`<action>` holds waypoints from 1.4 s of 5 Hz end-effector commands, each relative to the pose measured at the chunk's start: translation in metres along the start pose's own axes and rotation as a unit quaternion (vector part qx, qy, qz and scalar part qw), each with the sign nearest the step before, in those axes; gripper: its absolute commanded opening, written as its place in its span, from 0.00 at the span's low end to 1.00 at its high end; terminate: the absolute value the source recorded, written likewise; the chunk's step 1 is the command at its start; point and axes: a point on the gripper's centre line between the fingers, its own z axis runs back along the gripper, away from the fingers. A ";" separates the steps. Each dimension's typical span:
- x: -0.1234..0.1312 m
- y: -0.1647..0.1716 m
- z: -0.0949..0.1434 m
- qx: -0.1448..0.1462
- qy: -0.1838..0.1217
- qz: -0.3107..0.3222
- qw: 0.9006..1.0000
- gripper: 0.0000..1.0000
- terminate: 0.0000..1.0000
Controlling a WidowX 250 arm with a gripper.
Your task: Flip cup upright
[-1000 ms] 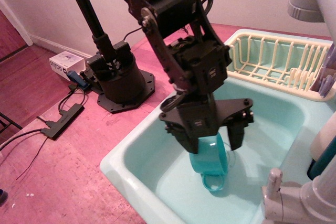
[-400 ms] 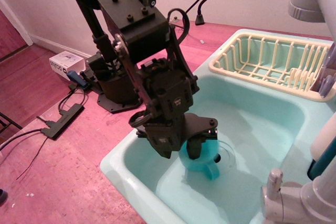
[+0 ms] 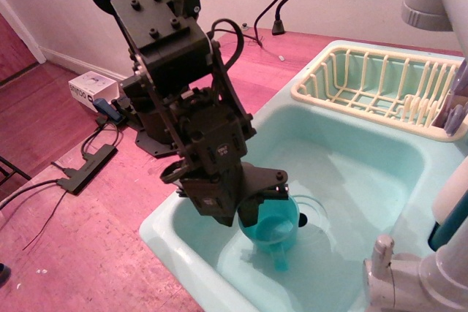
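We judge the flip nearly done: our gripper (image 3: 245,206) is clamped on the rim of the teal mug (image 3: 270,230), mouth up at six o'clock in the sink basin (image 3: 365,173), release pending.

My gripper (image 3: 241,210) covers the cup's (image 3: 272,228) rim at nine o'clock, so I cannot tell how my near finger meets the wall. Its base is lost in the sink's (image 3: 365,173) pale glare. The faucet (image 3: 409,279) is cut off at five o'clock, the dish rack (image 3: 380,85) at three. The box (image 3: 91,88) label is too blurred to read.
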 end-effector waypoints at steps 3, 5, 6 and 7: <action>-0.006 0.022 0.050 0.075 -0.039 0.019 0.996 1.00 0.00; -0.006 0.022 0.050 0.075 -0.039 0.019 0.996 1.00 0.00; -0.006 0.022 0.050 0.075 -0.039 0.019 0.996 1.00 0.00; -0.006 0.022 0.050 0.075 -0.039 0.019 0.996 1.00 0.00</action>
